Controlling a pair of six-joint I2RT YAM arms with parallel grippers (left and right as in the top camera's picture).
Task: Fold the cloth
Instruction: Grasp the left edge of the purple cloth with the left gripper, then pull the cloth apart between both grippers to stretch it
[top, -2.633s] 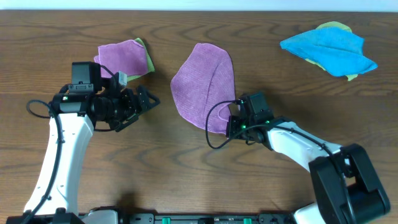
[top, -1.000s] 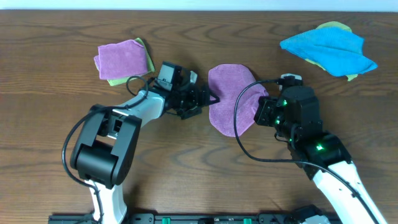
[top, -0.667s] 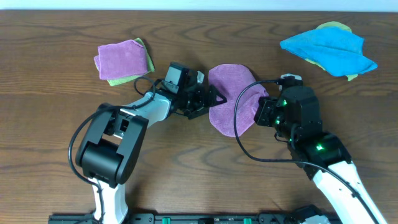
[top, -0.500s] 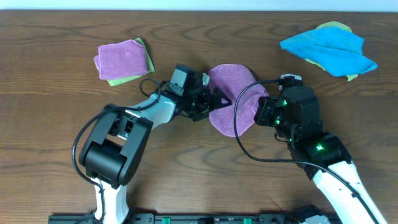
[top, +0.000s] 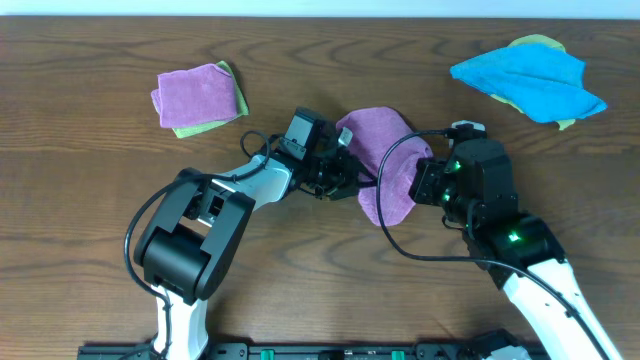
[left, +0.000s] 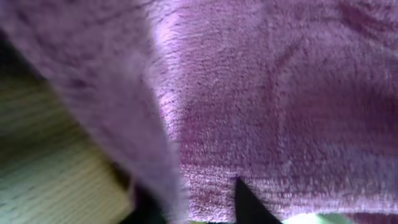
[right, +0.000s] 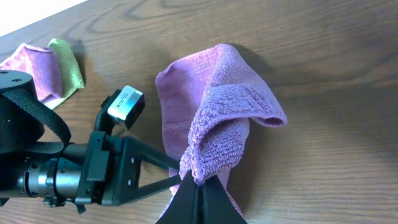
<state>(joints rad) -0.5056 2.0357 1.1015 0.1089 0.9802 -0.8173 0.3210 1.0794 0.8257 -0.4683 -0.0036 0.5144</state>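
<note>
The wooden table (top: 90, 240) takes up nearly the whole overhead view, and its far edge runs along the top. Bare wood lies along the near side and between the heaps.

The left arm rises from the near left and lies low across the middle, its wrist pointing right. The right arm comes up from the near right, its wrist turned left.

The blue cloth (top: 530, 80) sits at the far right, well apart. A folded purple cloth (top: 198, 95) on a yellow-green one (top: 185, 130) lies at the far left.

The cloth (top: 385, 160) is bunched at centre, between the two wrists. The right gripper (right: 198, 186) is closed on a raised fold, which curls over above the fingertips. The left gripper (right: 178, 171) has its fingers drawn narrow on the cloth's left edge, and purple pile fills its own camera.
</note>
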